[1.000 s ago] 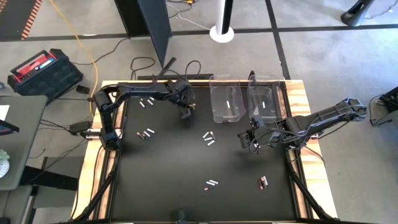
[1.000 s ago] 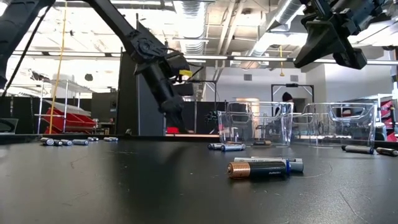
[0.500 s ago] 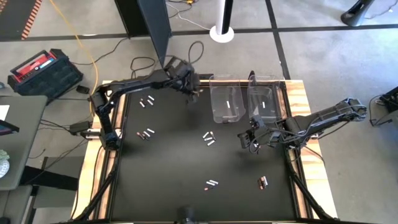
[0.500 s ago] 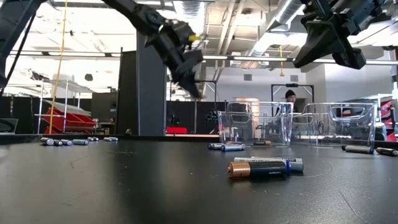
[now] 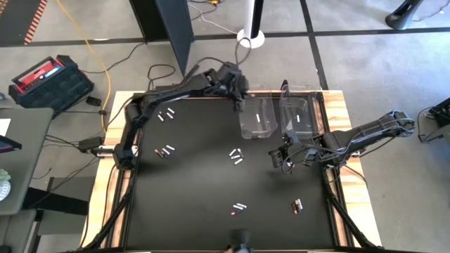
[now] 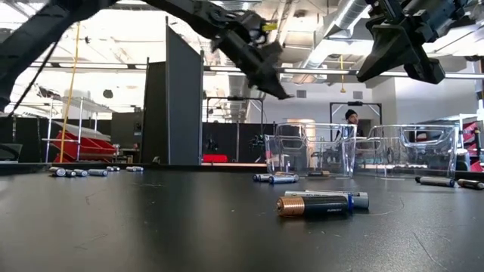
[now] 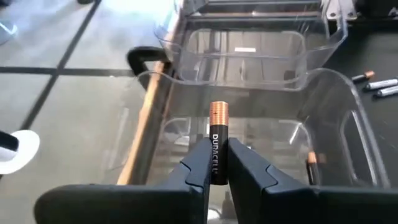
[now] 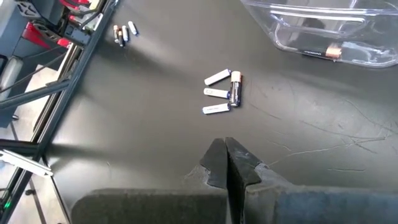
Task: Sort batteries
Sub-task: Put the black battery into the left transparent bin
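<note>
Left claw pinching copper-top battery, "DURACELL" readable, up over clear bin. Right claw pressed together, above bench.

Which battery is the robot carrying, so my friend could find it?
Find the two clear bins at the table's far edge. Above the left one hangs the left end effector, shut on a battery. It is dark with a copper tip, and the only one up off the table.
</note>
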`<control>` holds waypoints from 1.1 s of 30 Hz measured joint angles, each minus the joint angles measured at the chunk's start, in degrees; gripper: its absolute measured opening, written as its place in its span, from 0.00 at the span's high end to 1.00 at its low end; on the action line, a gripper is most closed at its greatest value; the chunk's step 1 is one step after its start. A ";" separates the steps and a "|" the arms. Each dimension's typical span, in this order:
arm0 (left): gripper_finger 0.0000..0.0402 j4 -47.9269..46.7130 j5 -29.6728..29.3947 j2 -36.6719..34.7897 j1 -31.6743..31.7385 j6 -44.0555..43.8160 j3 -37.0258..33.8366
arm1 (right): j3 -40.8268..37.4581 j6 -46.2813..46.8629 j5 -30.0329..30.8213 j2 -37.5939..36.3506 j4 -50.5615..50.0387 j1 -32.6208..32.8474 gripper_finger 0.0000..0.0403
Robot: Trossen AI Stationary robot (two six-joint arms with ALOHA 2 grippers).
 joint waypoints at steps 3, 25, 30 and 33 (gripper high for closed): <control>0.91 -1.80 -0.08 5.06 -0.86 -0.74 4.67 | 0.00 0.01 0.00 0.00 0.07 0.00 0.98; 0.82 -9.18 -0.55 15.20 -2.78 -1.45 13.86 | 0.00 0.05 0.00 0.00 0.68 0.15 0.98; 0.73 -9.43 -0.81 15.22 -2.93 -1.34 13.86 | 0.00 0.05 0.00 0.00 0.81 0.15 0.98; 0.69 -9.40 -0.94 15.22 -3.00 -1.32 13.86 | 0.00 0.05 -0.01 0.00 0.81 0.15 0.98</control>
